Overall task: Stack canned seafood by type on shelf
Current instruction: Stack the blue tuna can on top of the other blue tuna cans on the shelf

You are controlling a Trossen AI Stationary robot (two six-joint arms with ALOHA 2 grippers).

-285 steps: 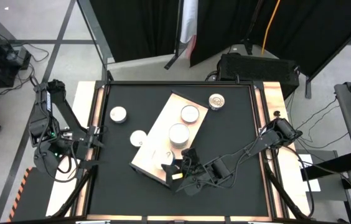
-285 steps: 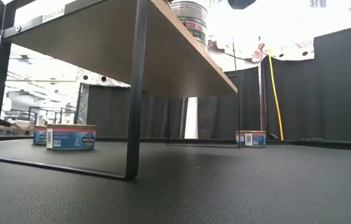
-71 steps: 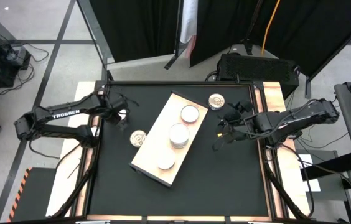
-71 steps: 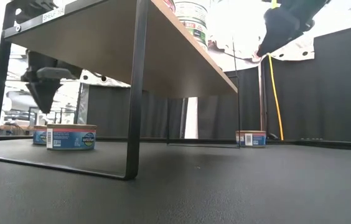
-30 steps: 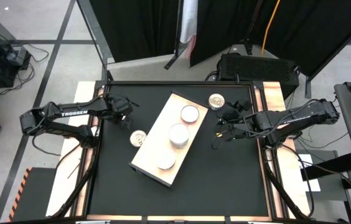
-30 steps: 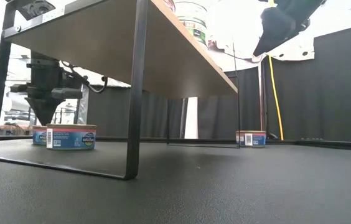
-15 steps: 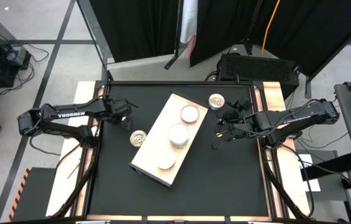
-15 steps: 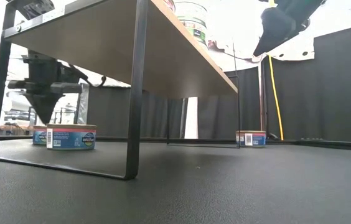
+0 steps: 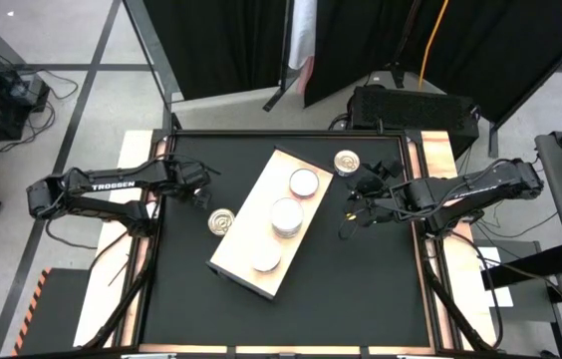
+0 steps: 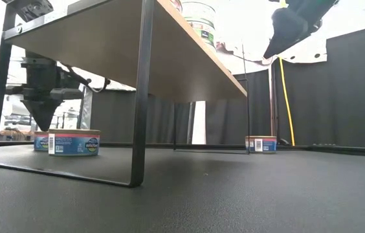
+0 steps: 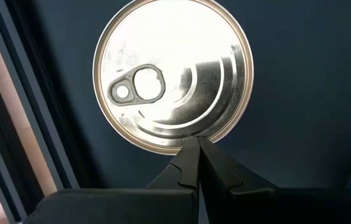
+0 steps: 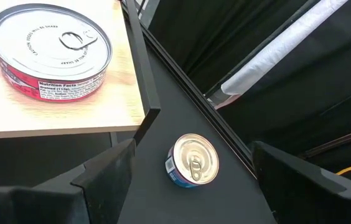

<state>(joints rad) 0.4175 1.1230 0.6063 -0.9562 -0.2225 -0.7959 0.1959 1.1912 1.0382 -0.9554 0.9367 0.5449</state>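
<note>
Left wrist view: the left pincer point(image 11: 197, 163), fingers pressed together, is hung directly over a flat round silver-lidded tin point(image 11: 174, 73) on the black tabletop point(image 11: 300, 93), apparently to line up a grasp. It is barely shifted from half a second ago. The right pincer point(image 12: 191, 180), spread wide, is aimed at a blue-sided tin point(image 12: 192, 160) beside the pale wooden shelf point(image 12: 51, 118).

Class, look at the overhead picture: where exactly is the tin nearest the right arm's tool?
The tin sits on the black tabletop near the far edge, just off the shelf's far corner, with the right tool hovering beside it.
</note>
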